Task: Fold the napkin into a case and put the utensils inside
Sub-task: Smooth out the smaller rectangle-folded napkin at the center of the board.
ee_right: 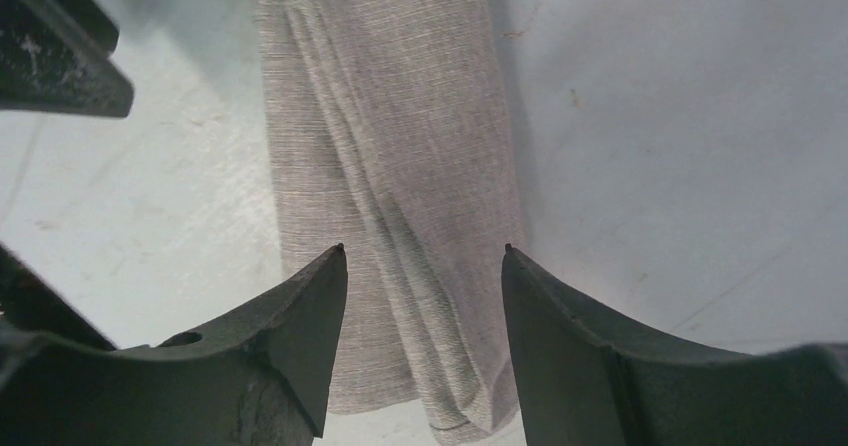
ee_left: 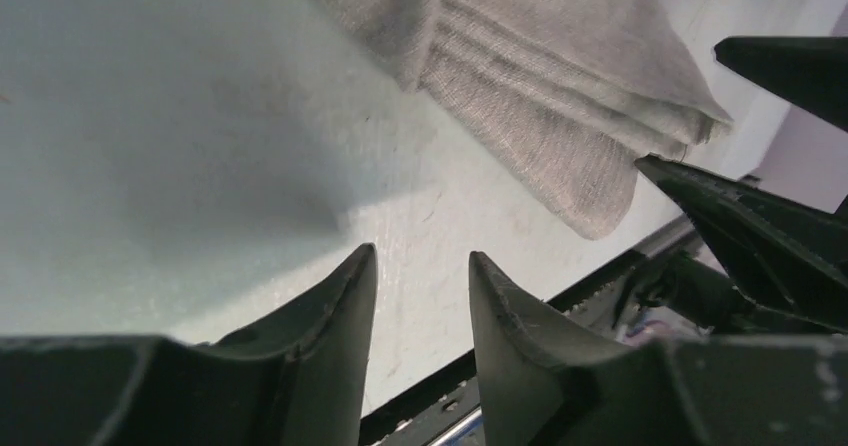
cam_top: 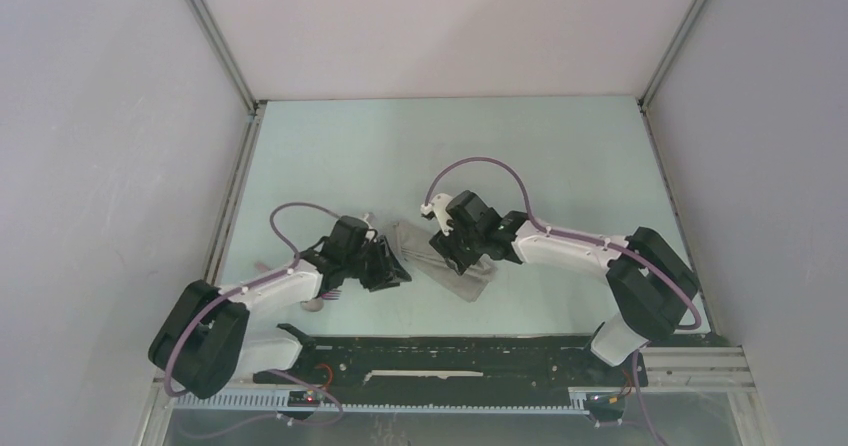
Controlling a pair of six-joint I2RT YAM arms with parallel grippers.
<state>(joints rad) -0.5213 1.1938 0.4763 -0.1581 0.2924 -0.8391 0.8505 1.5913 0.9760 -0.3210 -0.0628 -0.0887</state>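
Currently the left gripper [ee_left: 420,256] and right gripper [ee_right: 424,251] stand spread and empty at the folded napkin [ee_right: 380,146], which lies on the table [cam_top: 450,156] between them, so pinching only its top layer could pull the folds apart.

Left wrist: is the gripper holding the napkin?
No, the left gripper is open over bare table, with the folded napkin lying ahead of it.
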